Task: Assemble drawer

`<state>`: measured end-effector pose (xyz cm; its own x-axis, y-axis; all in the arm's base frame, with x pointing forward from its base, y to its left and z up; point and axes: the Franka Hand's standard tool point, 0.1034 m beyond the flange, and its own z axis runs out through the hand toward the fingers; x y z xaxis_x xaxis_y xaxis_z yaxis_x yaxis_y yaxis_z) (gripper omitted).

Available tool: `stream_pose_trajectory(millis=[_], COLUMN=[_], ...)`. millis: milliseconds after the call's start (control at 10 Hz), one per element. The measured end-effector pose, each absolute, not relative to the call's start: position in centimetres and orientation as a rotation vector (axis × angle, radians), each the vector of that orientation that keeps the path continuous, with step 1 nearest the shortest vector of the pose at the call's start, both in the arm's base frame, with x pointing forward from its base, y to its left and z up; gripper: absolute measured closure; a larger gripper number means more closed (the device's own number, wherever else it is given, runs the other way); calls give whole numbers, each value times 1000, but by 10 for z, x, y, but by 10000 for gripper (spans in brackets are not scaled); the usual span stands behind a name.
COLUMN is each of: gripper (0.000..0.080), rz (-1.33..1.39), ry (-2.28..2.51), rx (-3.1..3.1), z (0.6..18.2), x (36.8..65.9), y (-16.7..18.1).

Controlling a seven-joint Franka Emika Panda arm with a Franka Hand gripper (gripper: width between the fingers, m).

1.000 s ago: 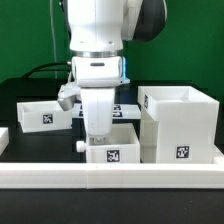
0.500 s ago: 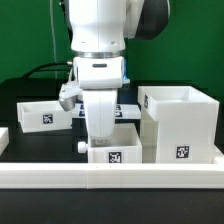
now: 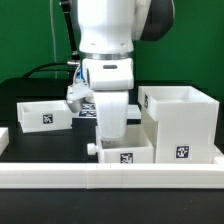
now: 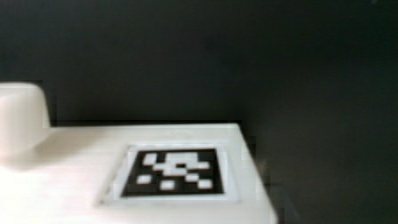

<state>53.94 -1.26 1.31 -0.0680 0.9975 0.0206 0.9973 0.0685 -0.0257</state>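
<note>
End effector [image 3: 112,141] is reaching down at the front tray [image 3: 140,152], grip indiscernible; the black desk [image 3: 50,146] is carrying housing [image 3: 180,125] and second tray [image 3: 45,115], white rail [image 3: 60,178] edging it, green wall [image 3: 20,30] behind.

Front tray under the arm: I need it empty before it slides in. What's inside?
Only the gripper shows, at the front tray's rim. The tray's floor and the jaws are hidden behind its front wall and the arm, so I cannot confirm it is empty.

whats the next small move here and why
Probably slide the small tray further right, if the grip holds: the claw is down at the tray with its fingers hidden, and the tray sits beside the tall housing, not yet in it.
</note>
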Motion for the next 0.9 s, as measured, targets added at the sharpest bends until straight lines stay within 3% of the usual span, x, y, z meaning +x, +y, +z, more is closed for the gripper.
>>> stream_pose_trajectory(millis=[900], gripper=[757], rz=[9], ry=[-2249], rx=[-2172], z=[16], x=[539], y=[-11])
